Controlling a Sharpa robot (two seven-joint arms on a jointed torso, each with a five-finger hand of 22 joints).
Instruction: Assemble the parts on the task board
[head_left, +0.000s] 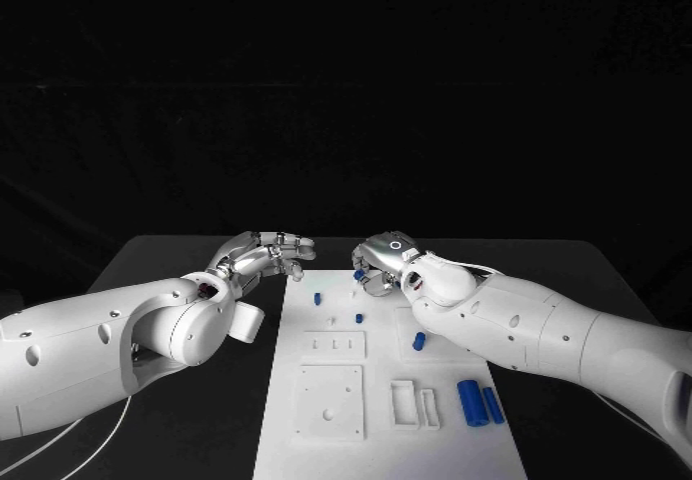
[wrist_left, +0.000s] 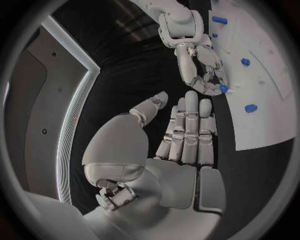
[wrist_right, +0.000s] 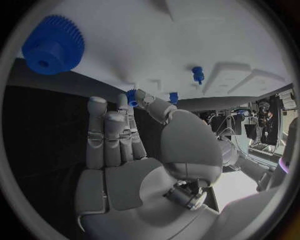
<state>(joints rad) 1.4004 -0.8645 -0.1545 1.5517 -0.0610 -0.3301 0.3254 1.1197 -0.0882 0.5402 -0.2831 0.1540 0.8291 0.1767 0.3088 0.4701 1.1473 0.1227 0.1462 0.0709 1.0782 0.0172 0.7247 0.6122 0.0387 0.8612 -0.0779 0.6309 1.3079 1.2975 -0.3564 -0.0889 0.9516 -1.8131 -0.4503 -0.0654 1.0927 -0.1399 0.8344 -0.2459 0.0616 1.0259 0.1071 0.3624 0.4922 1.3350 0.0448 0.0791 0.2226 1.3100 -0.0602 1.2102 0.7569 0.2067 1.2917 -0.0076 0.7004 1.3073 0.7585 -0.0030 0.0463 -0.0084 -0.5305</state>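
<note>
The left arm (head_left: 101, 350) was extended from the near left toward the far side of the table, its hand (head_left: 268, 255) held above the black surface just beside the far left corner of the task board (head_left: 382, 440), fingers (wrist_left: 190, 130) laid straight and close together, nothing held. The right arm (head_left: 562, 335) was reached across the board's far right part. The right hand (head_left: 384, 264) was poised over the board's far edge, and a small blue part (wrist_right: 132, 97) was pinched between thumb and fingertips.
</note>
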